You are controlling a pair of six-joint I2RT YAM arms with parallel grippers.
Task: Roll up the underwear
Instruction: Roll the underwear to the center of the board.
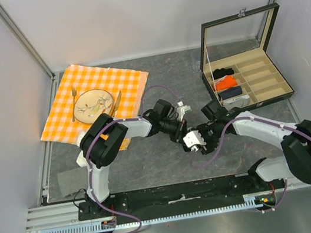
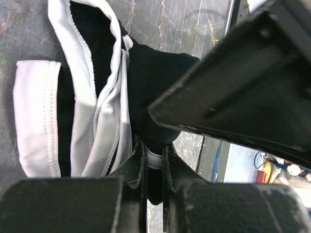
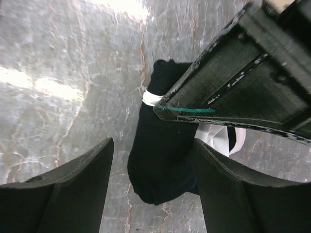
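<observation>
The underwear is black fabric with a white waistband, bunched on the grey table; it also shows in the right wrist view. My left gripper is shut on a fold of its black fabric and white trim. My right gripper is open, with its jaws on either side of the black bunch and just above it. In the top view both grippers meet at the table's middle, the left gripper beside the right gripper, and they hide most of the underwear.
An orange checked cloth with a plate, fork and knife lies at the back left. An open compartment box at the back right holds black, orange and dark blue rolls. Grey walls enclose the table.
</observation>
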